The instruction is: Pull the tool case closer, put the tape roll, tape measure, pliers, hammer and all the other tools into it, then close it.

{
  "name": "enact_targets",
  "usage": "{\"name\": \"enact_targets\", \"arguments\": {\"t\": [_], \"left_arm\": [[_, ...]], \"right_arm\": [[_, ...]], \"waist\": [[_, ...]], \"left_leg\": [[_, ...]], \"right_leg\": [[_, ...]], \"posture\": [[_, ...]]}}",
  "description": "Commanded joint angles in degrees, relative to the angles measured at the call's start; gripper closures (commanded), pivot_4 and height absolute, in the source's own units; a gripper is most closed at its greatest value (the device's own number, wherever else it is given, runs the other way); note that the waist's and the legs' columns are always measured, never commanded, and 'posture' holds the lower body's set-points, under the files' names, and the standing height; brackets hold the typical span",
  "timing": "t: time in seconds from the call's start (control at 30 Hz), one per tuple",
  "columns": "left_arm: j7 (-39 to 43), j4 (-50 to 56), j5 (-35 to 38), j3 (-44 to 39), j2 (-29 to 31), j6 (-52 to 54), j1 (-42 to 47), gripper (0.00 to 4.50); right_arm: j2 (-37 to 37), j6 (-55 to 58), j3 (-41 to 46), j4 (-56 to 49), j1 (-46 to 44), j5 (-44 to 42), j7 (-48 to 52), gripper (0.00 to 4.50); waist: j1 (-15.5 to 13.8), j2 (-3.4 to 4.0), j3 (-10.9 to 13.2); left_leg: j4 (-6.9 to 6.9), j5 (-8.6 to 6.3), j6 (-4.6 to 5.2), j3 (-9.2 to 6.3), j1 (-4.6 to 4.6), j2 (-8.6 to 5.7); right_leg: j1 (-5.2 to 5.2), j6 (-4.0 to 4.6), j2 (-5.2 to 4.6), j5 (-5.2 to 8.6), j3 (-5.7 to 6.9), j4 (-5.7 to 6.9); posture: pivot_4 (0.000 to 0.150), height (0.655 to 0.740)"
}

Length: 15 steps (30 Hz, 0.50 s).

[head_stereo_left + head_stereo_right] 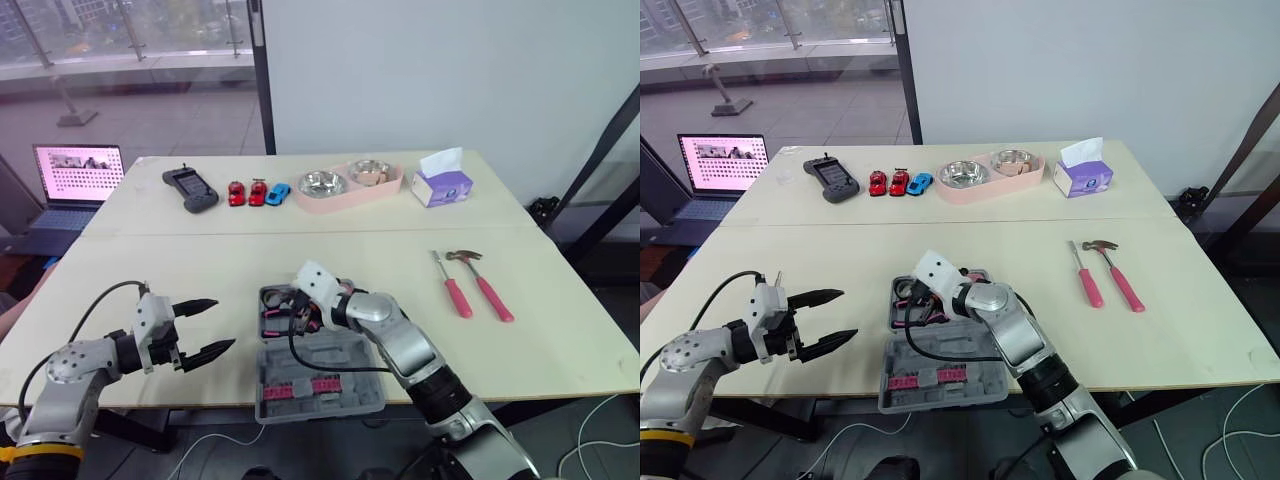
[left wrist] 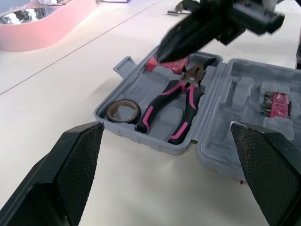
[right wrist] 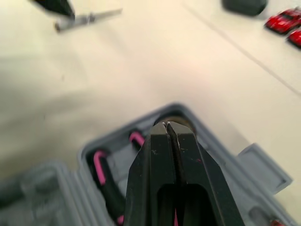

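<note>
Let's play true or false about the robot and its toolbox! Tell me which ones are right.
1. The tool case is open. True.
2. The pliers lie inside the case. True.
3. The hammer is already in the case. False: it lies on the table beside the screwdriver.
4. The left pincer is shut. False: it is wide open.
5. The tape roll lies in the case next to the pliers. True.
6. All three toy cars are blue. False: two are red, one is blue.
</note>
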State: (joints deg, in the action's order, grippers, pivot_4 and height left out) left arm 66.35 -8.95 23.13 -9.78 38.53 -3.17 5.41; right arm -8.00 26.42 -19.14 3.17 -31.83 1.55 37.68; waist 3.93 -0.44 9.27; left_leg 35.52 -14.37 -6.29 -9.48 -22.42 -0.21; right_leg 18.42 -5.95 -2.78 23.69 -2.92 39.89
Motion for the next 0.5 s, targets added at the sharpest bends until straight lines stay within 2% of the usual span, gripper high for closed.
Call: {"name": "enact_targets", "arguments": {"t": [0.03, 0.17, 0.23, 0.3, 0.5], "left_arm": [[-0.64, -0.17, -1.86, 0.22, 1.43, -0.04, -0.45, 0.0], [-0.82, 0.18, -4.18, 2.03, 1.96, 0.7, -1.59, 0.0], [-1.19, 0.69, -3.84, 2.3, 1.62, 2.03, -1.67, 0.5], [-2.21, 0.52, -4.93, 4.06, 0.67, 3.18, -1.31, 1.17], [-5.14, -2.1, -9.85, 9.08, -0.91, 4.38, 0.73, 4.05]], "right_arm": [[-6.82, 0.92, 5.21, -5.96, 2.58, -2.49, 3.0, 4.45], [-16.21, 2.45, 9.43, -8.16, 6.29, -4.52, 6.5, 4.45], [-18.27, 2.79, 9.83, -8.34, 6.95, -5.12, 7.4, 4.5], [-21.71, 3.61, 9.55, -7.77, 7.89, -4.9, 9.81, 4.5], [-27.93, 6.3, 3.52, -6.13, 8.62, -1.9, 14.25, 4.5]], "waist": [[-0.24, 0.0, 0.01], [-0.57, 0.09, 0.07], [-0.06, 0.11, 0.11], [0.16, 0.12, 0.11], [-0.01, 0.12, 0.16]], "left_leg": [[0.0, 0.0, 0.0, 0.0, 0.0, -0.01], [-0.01, 0.0, 0.0, 0.02, -0.02, -0.04], [-0.06, 0.0, 0.01, 0.05, -0.02, -0.03], [-0.19, 0.0, 0.01, 0.07, 0.0, 0.05], [-0.26, 0.0, 0.01, 0.11, -0.02, 0.01]], "right_leg": [[-0.01, 0.0, -0.02, 0.0, 0.0, -0.01], [-0.11, 0.0, -0.05, 0.0, 0.0, -0.28], [-0.09, 0.0, -0.03, 0.0, -0.02, -0.3], [-0.04, 0.0, 0.05, 0.0, -0.05, -0.3], [-0.08, 0.0, 0.0, 0.0, -0.05, -0.46]], "posture": [[0.15, 0.74], [0.15, 0.74], [0.15, 0.74], [0.15, 0.74], [0.15, 0.74]]}}
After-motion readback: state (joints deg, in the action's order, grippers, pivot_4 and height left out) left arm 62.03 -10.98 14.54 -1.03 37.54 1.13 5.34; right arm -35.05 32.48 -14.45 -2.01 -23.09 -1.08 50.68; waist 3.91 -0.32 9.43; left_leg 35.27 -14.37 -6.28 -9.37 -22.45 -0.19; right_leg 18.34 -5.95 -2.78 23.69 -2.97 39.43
